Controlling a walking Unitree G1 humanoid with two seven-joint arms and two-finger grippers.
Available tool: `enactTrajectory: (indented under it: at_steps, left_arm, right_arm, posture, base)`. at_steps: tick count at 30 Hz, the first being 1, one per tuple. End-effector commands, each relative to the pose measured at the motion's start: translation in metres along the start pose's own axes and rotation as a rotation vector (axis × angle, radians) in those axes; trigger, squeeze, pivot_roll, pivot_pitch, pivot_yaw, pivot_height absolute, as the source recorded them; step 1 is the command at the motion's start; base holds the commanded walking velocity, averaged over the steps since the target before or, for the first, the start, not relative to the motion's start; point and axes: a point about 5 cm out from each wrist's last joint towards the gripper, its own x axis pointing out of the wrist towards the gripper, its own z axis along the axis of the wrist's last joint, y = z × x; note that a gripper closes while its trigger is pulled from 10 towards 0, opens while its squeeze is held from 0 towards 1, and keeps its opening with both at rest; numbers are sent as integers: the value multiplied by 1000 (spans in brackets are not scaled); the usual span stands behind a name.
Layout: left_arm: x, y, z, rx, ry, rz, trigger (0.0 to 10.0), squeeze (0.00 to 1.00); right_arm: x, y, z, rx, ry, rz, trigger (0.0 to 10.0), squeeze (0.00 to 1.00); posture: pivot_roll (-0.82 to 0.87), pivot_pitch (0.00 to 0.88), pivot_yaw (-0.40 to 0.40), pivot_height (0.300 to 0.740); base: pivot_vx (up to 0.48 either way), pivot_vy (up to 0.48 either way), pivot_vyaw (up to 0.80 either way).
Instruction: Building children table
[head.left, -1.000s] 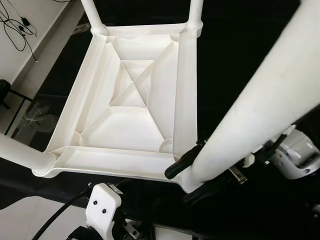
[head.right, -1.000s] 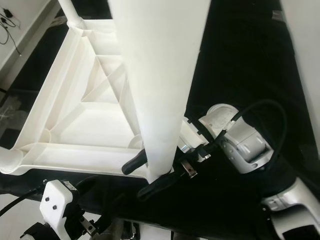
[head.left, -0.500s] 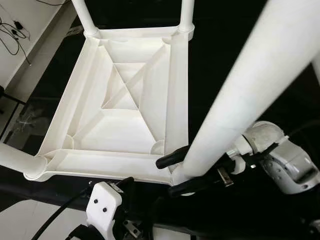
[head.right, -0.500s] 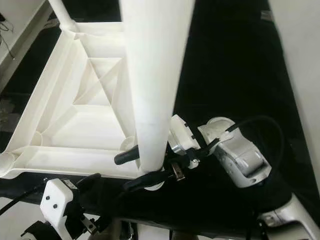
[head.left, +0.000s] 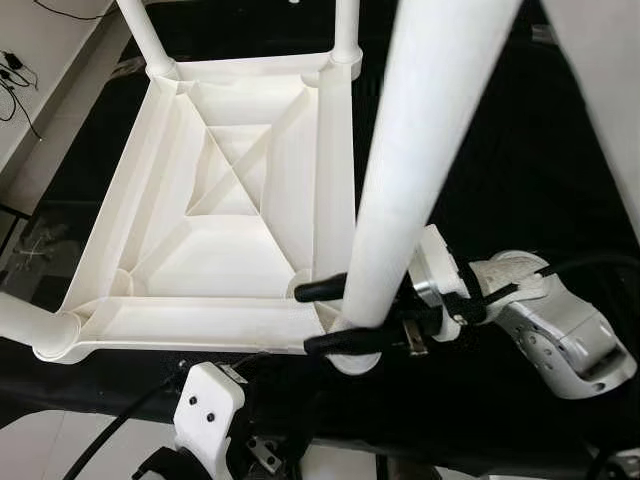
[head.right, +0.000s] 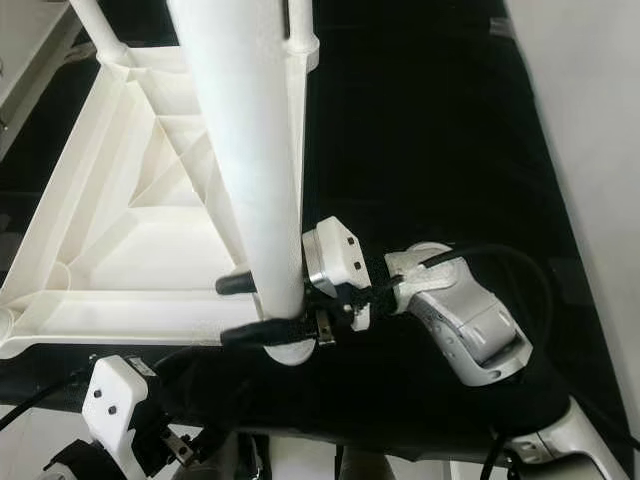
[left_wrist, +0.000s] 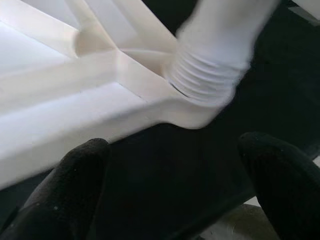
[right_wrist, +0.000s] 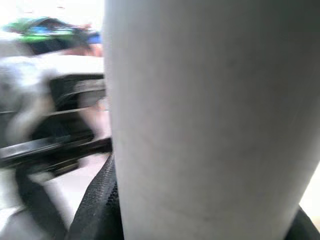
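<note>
Black cloth (head.left: 480, 150) lies under the upturned white table (head.left: 230, 240). Since a second ago its near leg (head.left: 400, 190) stands steeper. Right gripper (head.left: 335, 315) clamps it just above the corner socket; left gripper (left_wrist: 175, 190) gapes wide, empty.

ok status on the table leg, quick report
Right gripper shut on the white plastic table leg, at the near corner socket of the upturned white tabletop. Left gripper open, below that corner. Nothing blocking.

Upturned tabletop (head.left: 230, 240) left of gripper-held leg (head.left: 420, 150).

White tabletop (head.left: 230, 250), white leg (head.left: 410, 170); black gripper (head.left: 335, 315) fingers.
</note>
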Motion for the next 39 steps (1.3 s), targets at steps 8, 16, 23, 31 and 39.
enactTrajectory:
  at_steps: [8, 16, 23, 31, 39]
  left_arm:
    - [-1, -1, -5, -24, 16, -3, 10000, 0]
    - [1, 0, -6, -22, 13, -5, 10000, 0]
    - [2, 1, -5, -19, 9, 2, 10000, 0]
    - [2, 1, -5, -18, 7, 2, 10000, 0]
    - [3, 1, -5, -19, 5, 7, 10000, 0]
  right_arm:
    - [-12, -11, -21, 14, 134, -350, 10000, 0]
    - [-7, -14, -25, 2, 195, -450, 10000, 0]
    - [-9, -17, -36, 51, 311, -623, 10000, 0]
    - [-13, -16, -47, 143, 403, -807, 10000, 0]
    - [-7, -20, -48, 229, 341, -961, 10000, 0]
  posture:
    - [-43, 366, 72, 740]
    - [-49, 357, 70, 740]
    - [-53, 361, 67, 740]
    - [-57, 362, 64, 740]
    - [-53, 359, 63, 740]
  base:
    - [0, 0, 0]
    - [0, 0, 0]
    - [0, 0, 0]
    - [0, 0, 0]
    - [0, 0, 0]
